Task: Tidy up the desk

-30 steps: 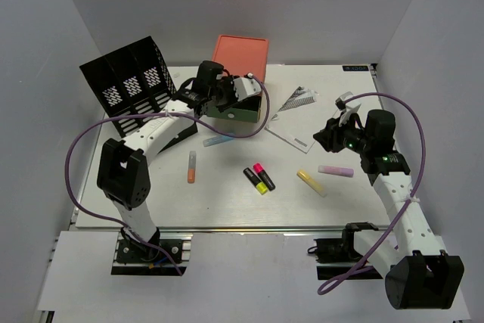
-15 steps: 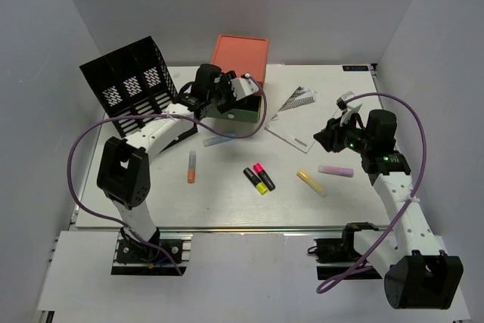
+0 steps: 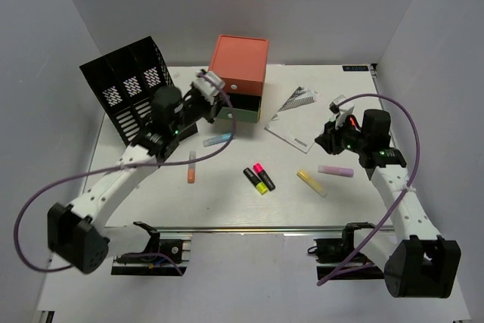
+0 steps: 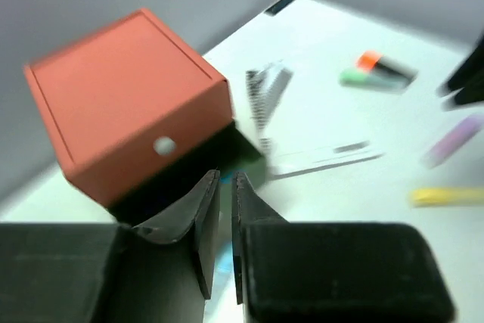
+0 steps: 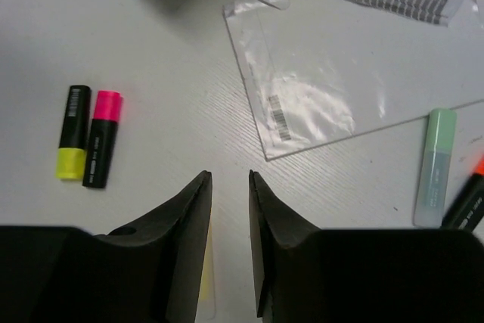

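On counter [image 3: 227, 202] by right hand [image 5: 229, 179], green marker [image 5: 435, 160] unseen from top view, left hand [image 4: 225, 181] facing orange box [image 4: 128, 104], both hands narrow, empty.

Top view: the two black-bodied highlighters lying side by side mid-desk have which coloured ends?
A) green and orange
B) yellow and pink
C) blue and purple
B: on the desk, the yellow-ended highlighter lies right beside the pink-ended highlighter; the right wrist view shows the same colours.
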Available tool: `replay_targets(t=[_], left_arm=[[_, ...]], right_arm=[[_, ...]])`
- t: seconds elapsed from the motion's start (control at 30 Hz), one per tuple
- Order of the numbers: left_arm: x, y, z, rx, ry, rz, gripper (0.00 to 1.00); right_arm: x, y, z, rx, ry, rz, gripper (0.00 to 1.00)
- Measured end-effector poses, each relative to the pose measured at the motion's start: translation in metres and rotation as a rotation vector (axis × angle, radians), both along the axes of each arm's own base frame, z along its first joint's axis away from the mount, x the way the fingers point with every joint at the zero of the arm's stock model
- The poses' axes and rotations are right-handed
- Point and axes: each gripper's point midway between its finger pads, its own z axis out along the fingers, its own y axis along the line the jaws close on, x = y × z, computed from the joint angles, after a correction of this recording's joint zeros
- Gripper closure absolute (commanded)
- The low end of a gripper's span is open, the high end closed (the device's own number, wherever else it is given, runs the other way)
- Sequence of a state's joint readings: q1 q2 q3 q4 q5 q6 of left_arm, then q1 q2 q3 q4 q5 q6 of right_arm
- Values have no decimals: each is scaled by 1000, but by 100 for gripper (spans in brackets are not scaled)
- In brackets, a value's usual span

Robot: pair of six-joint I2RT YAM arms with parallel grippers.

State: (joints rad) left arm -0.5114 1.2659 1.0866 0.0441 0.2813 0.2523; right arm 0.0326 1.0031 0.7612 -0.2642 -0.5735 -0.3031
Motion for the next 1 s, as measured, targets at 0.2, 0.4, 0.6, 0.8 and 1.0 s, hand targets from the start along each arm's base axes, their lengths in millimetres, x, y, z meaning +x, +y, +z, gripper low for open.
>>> replay_targets(t=[0.2,0.4,0.6,0.8,1.0], left_arm=[[-44,17,-33,-267,255,73,18],[-53,16,-102,-277,490,123,2],[-53,16,-110,-255,550,142,2],[-56,22,-109,-234,563,169,2],[-58,33,-89,-258,499,203,2]], right_arm=[[31,-30,-30,-85,147,-170,59],[95,-90,-37,-166,250,-400,43],[128,-130,-57,-267,329,-516,39],[149,-145,-93,-343,426,-536,40],[158,-160,-118,-416,477,-560,47]])
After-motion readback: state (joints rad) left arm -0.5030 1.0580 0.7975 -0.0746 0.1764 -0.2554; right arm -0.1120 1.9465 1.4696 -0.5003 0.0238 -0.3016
